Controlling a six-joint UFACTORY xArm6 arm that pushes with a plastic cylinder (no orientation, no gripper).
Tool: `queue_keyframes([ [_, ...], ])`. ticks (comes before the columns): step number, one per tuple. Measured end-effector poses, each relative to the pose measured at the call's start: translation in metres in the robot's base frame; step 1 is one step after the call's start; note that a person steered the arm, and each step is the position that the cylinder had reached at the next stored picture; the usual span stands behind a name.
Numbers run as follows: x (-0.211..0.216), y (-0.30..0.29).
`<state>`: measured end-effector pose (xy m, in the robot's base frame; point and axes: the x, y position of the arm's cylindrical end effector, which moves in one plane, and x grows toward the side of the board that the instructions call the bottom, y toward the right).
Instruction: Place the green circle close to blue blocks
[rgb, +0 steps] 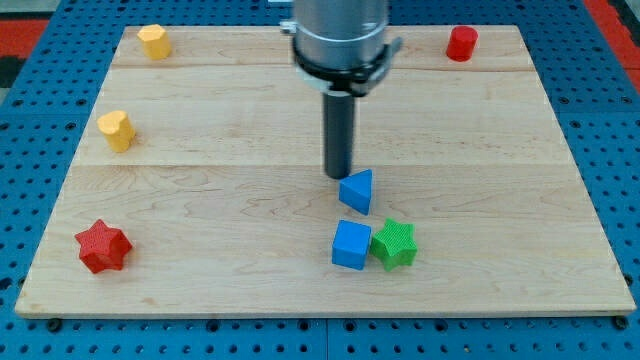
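My tip (338, 177) stands just to the upper left of a blue triangular block (357, 191), almost touching it. Below that lies a blue cube (351, 245). A green star-shaped block (394, 244) sits against the cube's right side. No green circle shows in the camera view; the wide arm body hides part of the board's top middle.
The wooden board (200, 200) lies on a blue pegboard. A yellow block (153, 41) is at the top left and another yellow block (116, 130) is at the left. A red star (103, 246) is at the bottom left. A red cylinder (461, 43) is at the top right.
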<state>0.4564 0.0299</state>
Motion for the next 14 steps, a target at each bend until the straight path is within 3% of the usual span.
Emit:
queue_keyframes([
  [2, 0.033, 0.031],
  [3, 0.022, 0.034],
  [6, -0.107, 0.036],
  [8, -0.229, 0.036],
  [9, -0.261, 0.015],
  [10, -0.260, -0.034],
  [14, -0.108, -0.022],
])
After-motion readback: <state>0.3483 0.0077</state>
